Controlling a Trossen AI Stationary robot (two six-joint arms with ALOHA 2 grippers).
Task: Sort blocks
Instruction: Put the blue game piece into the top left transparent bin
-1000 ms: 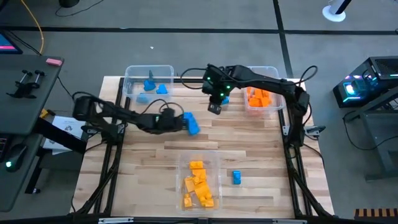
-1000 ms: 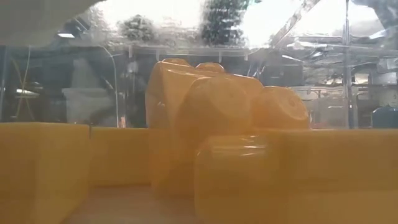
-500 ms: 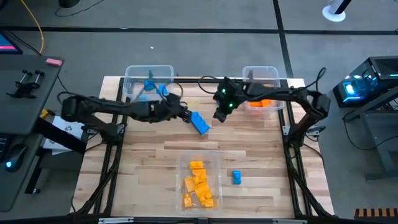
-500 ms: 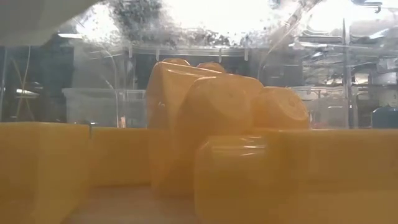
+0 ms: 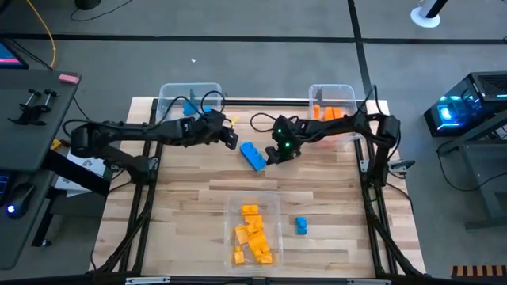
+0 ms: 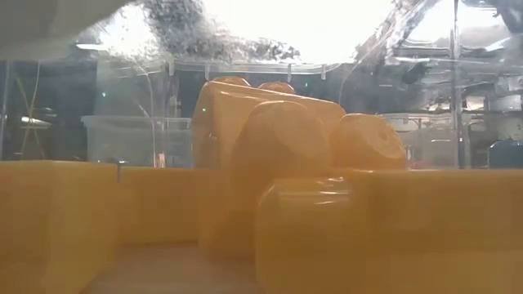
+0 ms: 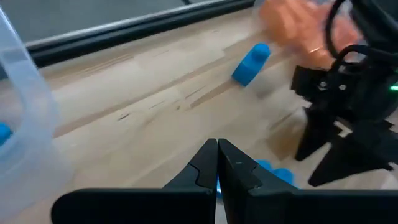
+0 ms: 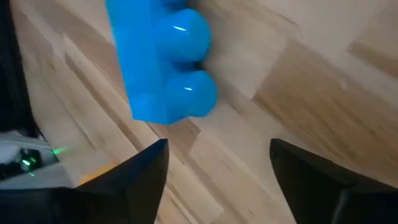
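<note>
A long blue block (image 5: 253,156) is seen lying on the wooden table (image 5: 198,206), between the two grippers. Half a second ago it lay at the tip of the left gripper (image 5: 230,140); now that gripper has been pulled back a little toward the bin with blue blocks (image 5: 170,107). Its fingers (image 7: 205,163) are pressed together with nothing in them. The right gripper (image 5: 273,155) has been brought down low, right beside the block. Its fingers (image 8: 140,171) are spread wide, and the block fills the space just ahead of them in the right wrist view.

A small blue block (image 5: 301,226) still lies alone near the front, next to the bin of yellow-orange blocks (image 5: 252,235), which has not been moved. Orange blocks (image 5: 331,114) are kept in the bin at the far right. In the low view only big yellow blocks (image 6: 278,171) can be made out up close.
</note>
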